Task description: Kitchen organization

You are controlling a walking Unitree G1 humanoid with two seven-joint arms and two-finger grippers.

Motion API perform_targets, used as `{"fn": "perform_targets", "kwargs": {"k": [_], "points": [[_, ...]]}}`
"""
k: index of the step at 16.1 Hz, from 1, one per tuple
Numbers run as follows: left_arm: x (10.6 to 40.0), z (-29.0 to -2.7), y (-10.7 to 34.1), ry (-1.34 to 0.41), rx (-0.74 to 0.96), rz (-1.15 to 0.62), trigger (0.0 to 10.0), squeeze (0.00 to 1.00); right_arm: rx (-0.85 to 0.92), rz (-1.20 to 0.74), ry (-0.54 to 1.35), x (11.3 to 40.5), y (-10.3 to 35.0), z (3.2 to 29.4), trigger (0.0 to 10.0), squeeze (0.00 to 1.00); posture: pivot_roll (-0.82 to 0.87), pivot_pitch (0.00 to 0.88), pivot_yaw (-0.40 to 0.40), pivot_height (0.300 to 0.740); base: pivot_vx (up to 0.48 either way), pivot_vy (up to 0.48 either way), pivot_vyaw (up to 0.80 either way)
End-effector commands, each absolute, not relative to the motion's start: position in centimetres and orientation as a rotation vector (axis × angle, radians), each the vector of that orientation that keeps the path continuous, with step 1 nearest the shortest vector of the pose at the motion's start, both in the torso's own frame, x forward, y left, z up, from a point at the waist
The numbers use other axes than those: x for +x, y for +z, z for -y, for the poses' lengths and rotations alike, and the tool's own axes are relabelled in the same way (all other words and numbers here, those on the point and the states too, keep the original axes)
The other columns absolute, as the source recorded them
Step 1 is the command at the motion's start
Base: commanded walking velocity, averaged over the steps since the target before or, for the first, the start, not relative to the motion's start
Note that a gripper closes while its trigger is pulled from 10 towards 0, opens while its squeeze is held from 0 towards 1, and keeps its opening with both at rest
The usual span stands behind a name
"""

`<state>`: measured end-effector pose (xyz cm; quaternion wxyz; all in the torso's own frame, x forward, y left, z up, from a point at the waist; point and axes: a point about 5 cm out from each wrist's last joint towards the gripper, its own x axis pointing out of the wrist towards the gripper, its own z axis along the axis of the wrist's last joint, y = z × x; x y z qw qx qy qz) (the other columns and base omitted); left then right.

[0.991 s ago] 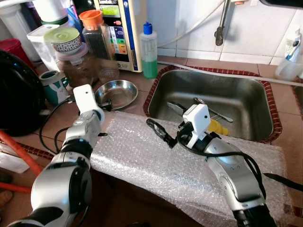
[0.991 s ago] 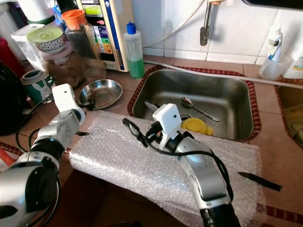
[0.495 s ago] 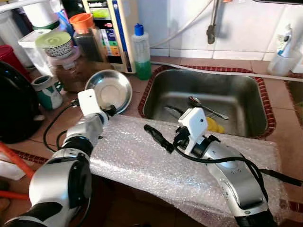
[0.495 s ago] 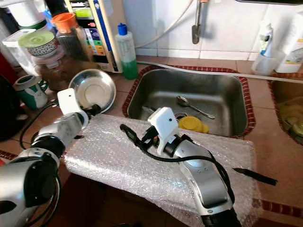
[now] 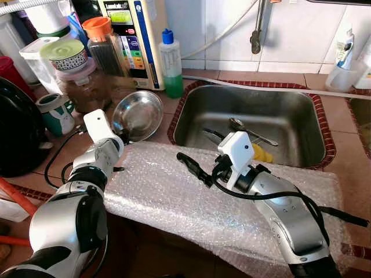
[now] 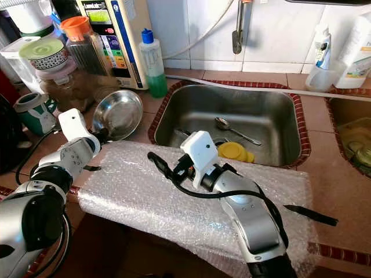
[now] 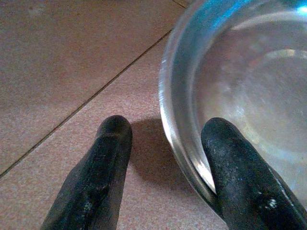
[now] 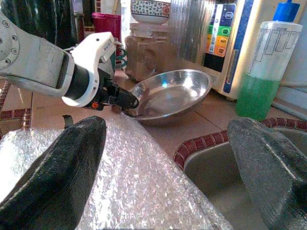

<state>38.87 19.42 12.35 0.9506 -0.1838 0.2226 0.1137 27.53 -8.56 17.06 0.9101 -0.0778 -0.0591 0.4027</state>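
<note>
Bowl (image 5: 139, 114) pickup in hand: left claw (image 5: 123, 137) open around its tilted rim, next lift it clear; right claw (image 5: 186, 163) wide, hovering beside over bubble wrap (image 5: 174, 197)

The steel bowl (image 5: 138, 114) was shiny polished metal, and the sink (image 5: 255, 113) was duller brushed metal. The bubble wrap (image 5: 168, 197) was clear, bumpy, glossy plastic. The worktop (image 5: 342, 119) was matt brown tile. The end effector fingers (image 7: 98, 184) looked matt black, slightly rough.
</note>
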Motion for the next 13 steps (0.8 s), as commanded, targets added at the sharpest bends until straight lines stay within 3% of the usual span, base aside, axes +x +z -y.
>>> {"fn": "perform_targets", "kwargs": {"k": [1,13], "points": [[38.4,-20.5,11.7,0.271,-0.383,-0.482,0.0,0.0,-0.172,0.137,0.853,27.5,17.5,8.0,10.0,0.0,-0.01,0.046,0.157,0.74,0.0,0.0,0.0],[38.3,-21.5,11.9,0.333,-0.38,-0.47,0.0,0.0,-0.198,0.134,0.858,27.8,17.4,7.9,10.0,0.0,-0.01,0.042,0.156,0.74,0.0,0.0,0.0]]}}
